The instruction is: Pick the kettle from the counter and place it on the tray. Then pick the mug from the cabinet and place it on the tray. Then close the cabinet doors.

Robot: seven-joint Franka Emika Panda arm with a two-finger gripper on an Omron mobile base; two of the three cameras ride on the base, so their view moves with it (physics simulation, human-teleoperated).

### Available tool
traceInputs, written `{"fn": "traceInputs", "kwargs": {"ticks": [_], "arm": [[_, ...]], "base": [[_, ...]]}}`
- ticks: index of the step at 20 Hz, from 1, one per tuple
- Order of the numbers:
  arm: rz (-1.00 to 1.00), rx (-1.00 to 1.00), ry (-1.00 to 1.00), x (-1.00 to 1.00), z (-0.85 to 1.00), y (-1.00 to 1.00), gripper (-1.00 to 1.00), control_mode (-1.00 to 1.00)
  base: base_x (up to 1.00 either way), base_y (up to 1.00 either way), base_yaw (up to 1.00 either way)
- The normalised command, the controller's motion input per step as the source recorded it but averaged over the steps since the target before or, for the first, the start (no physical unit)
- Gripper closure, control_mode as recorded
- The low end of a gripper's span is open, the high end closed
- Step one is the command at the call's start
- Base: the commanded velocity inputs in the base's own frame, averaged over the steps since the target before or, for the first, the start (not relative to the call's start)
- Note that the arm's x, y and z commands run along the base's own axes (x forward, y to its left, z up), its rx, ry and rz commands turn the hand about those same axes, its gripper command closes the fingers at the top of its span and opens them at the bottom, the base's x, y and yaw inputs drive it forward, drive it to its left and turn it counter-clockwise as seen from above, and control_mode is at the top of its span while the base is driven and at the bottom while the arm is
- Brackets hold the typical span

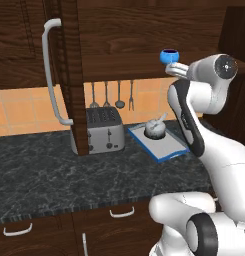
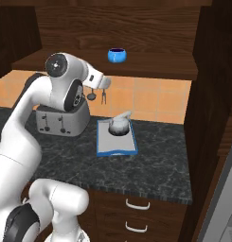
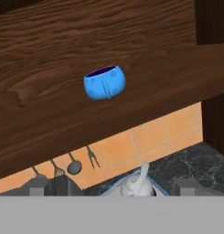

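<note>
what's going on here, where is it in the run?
The small silver-grey metal kettle already sits on the blue-rimmed flat tray on the dark marbled counter, beside the boxy silver toaster. The white arm is raised toward the open dark brown wall cabinet, its hand camera facing the small bright blue mug standing on the wooden shelf. The mug is not yet grasped. The left cabinet door stands open.
</note>
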Motion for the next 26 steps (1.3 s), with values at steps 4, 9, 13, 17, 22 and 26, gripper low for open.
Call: {"fn": "traceInputs", "kwargs": {"ticks": [4,9,13,17,22,26], "arm": [[0.0,-0.04,0.0,0.03,0.0,-0.01,-1.0,-1.0],[0.0,0.0,0.03,0.19,0.07,0.0,-1.0,-1.0],[0.0,0.0,0.05,0.1,0.01,-0.01,-1.0,-1.0],[0.0,0.0,0.05,0.23,0.0,0.0,-1.0,-1.0],[0.0,0.0,0.05,0.43,0.06,-0.03,-1.0,-1.0],[0.04,-0.02,0.03,0.42,0.07,-0.12,-1.0,-1.0]], "base": [[0.0,0.0,0.0],[0.0,0.0,0.0],[0.0,0.0,0.0],[0.0,0.0,0.0],[0.0,0.0,0.0],[0.0,0.0,0.0]]}}
